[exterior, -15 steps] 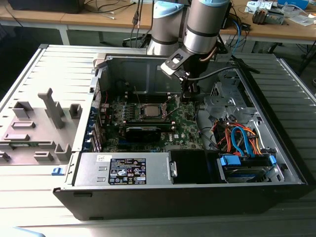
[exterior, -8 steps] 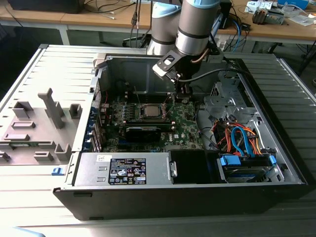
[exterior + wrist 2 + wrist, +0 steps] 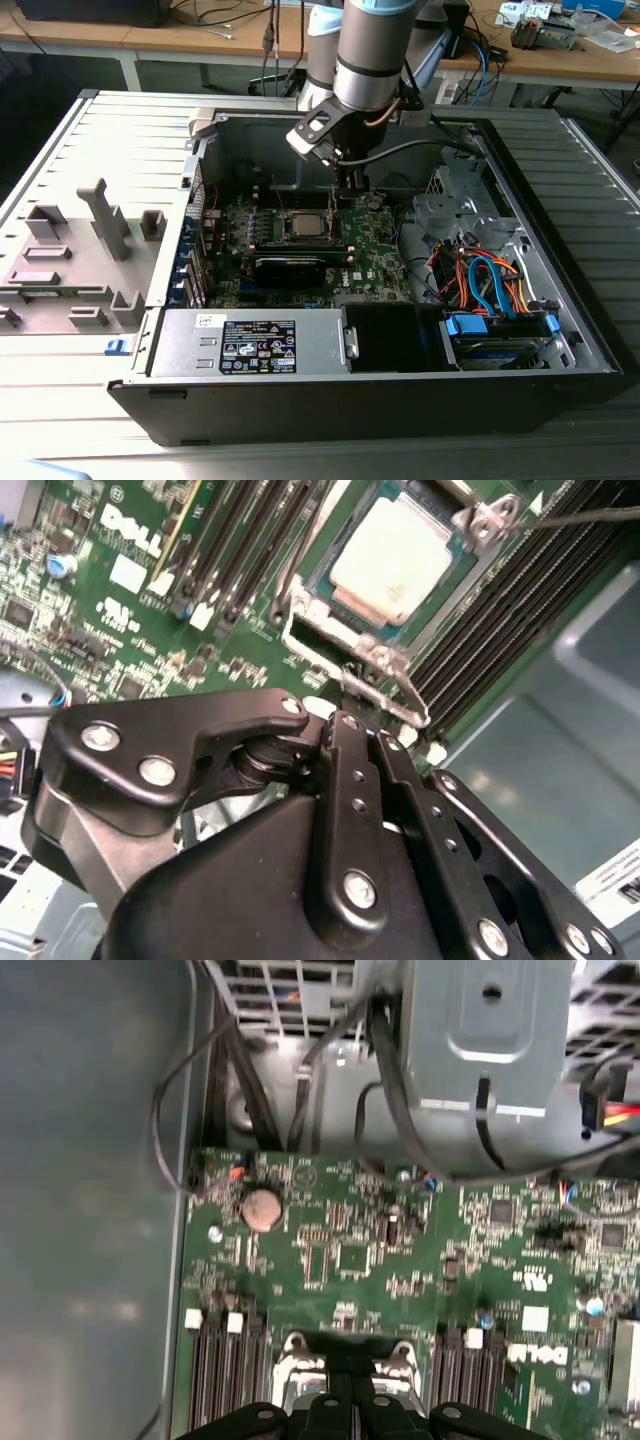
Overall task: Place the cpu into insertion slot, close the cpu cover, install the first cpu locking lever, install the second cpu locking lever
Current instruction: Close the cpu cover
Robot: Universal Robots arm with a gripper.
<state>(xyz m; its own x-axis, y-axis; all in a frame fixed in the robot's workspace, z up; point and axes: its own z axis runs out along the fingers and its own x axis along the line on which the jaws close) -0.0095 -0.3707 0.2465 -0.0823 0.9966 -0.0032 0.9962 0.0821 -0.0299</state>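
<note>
A grey-and-blue robot arm (image 3: pixel 365 50) reaches into an open black-and-grey desktop computer case (image 3: pixel 330 405) lying on a ribbed grey metal tabletop (image 3: pixel 60 400), its black linked-finger hand (image 3: pixel 346 192) poised just beside the small square silver-rimmed insertion slot (image 3: pixel 286 224) on the green circuit board (image 3: pixel 340 1260). In the second wrist view, the cpu (image 3: pixel 395 565), a flat square chip with a silver-grey metal top, sits in the slot, and the thin square silver metal cpu cover (image 3: pixel 345 640) stands open on the side nearest the hand, leaving the chip uncovered. A thin metal locking lever (image 3: pixel 580 516) angles away from the socket across the long black memory slots (image 3: pixel 500 610). The fingers (image 3: pixel 340 770) appear pressed together, tips at the cover's near edge; whether anything thin is pinched between them cannot be told. In the first wrist view, a round silver coin battery (image 3: pixel 262 1208) sits on the board near the case wall.
</note>
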